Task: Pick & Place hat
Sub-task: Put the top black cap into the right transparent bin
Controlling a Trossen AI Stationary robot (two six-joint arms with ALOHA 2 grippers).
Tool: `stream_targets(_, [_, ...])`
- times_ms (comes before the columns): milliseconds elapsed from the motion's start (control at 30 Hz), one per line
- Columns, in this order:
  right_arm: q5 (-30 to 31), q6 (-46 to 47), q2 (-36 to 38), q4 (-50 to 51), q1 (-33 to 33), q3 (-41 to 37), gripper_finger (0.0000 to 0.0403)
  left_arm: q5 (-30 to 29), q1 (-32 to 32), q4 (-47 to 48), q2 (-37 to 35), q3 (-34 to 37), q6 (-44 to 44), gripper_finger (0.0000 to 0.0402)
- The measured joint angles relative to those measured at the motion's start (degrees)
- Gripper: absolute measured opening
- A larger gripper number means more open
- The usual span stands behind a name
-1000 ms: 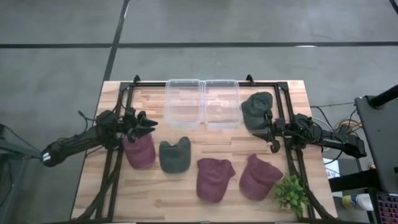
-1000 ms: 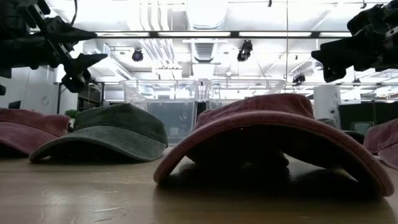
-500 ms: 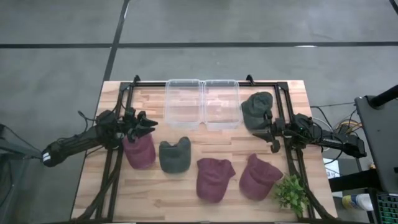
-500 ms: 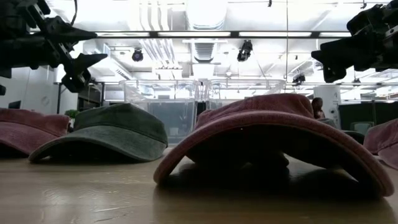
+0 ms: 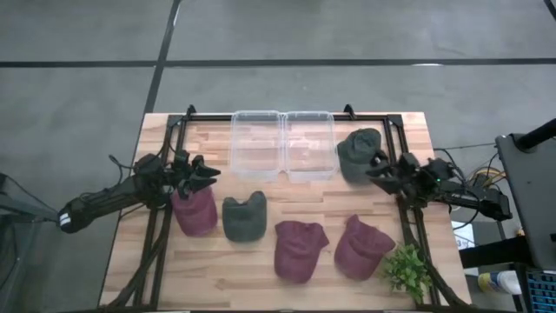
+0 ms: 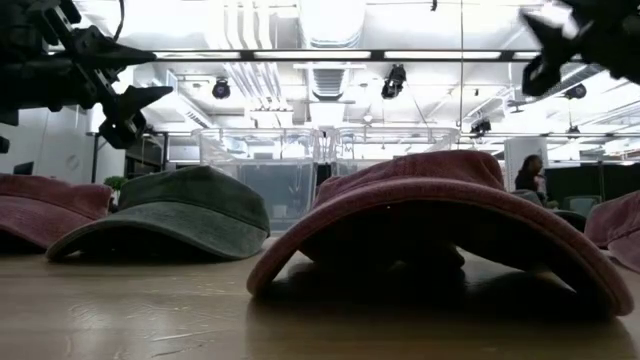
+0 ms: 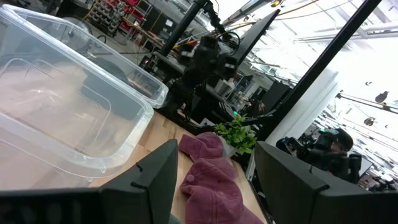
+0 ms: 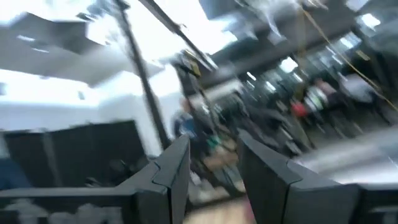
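Note:
Five caps lie crown up on the wooden table. In the high view they are a maroon cap (image 5: 195, 209), a dark green cap (image 5: 244, 217), two maroon caps (image 5: 300, 250) (image 5: 360, 247), and a second dark green cap (image 5: 357, 152) at the far right. My left gripper (image 5: 207, 171) (image 7: 214, 186) hovers open above the far edge of the leftmost maroon cap. My right gripper (image 5: 375, 167) (image 6: 545, 45) is open, raised above the table beside the far-right green cap's near-right edge. It touches nothing.
Two clear plastic bins (image 5: 256, 143) (image 5: 310, 143) stand side by side at the far middle of the table. A small green plant (image 5: 407, 270) sits at the near right corner. Black frame rails (image 5: 165, 217) run along both sides. A person (image 6: 527, 172) stands in the room behind.
My right gripper has risen and swung toward the far edge, tipping its fingers up, from just near of the far-right green cap to beside it. Its wrist picture is blurred by the motion. The caps and my left arm have kept still.

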State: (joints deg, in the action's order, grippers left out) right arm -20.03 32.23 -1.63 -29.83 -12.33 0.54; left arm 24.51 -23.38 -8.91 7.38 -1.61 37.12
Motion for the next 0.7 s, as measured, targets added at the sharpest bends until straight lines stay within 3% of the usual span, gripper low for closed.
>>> stream_targets(133, [-4.5, -0.7, 0.0, -1.1, 0.1, 2.6, 0.013, 0.0, 0.0, 0.0, 0.0, 0.0, 0.0, 0.0206])
stream_targets(333, [-6.2, -6.3, -4.7, 17.7, 0.7, 15.6, 0.013, 0.0, 0.0, 0.0, 0.0, 0.0, 0.0, 0.0206])
stream_targets(500, [-6.3, -11.4, -15.7, 31.2, 2.6, 29.2, 0.013, 0.0, 0.0, 0.0, 0.0, 0.0, 0.0, 0.0206])
stream_targets(700, [-11.2, -12.1, -32.2, 43.3, 6.2, 43.9, 0.013, 0.0, 0.0, 0.0, 0.0, 0.0, 0.0, 0.0206])
